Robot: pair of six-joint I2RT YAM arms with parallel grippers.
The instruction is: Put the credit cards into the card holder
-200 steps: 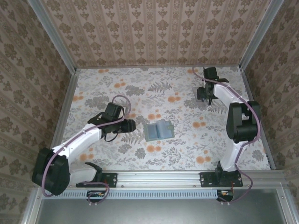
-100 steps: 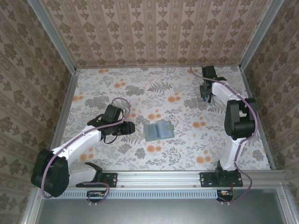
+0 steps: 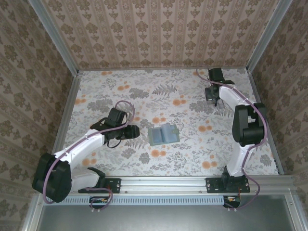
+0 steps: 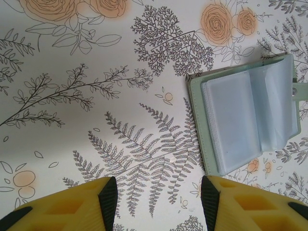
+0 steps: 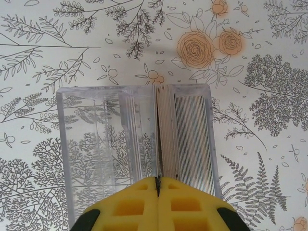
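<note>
The card holder (image 3: 163,134) lies open in the middle of the table, grey-green outside with pale blue sleeves; in the left wrist view the card holder (image 4: 248,120) is at the right. My left gripper (image 3: 131,130) hovers just left of it, and the left gripper (image 4: 159,197) is open over bare tablecloth. The credit cards (image 5: 185,130) stand on edge as a stack in the right half of a clear box (image 5: 96,144). My right gripper (image 5: 157,179) is above the box at the far right (image 3: 212,92), jaws pressed together on the edge of the leftmost card.
The table carries a floral cloth (image 3: 144,96) and is walled in by patterned panels on three sides. A metal rail (image 3: 168,183) with both arm bases runs along the near edge. The left half of the clear box holds no cards.
The right gripper's jaws have closed over the card stack, and the right arm shifted slightly over the box. The left arm and the card holder have not moved.
</note>
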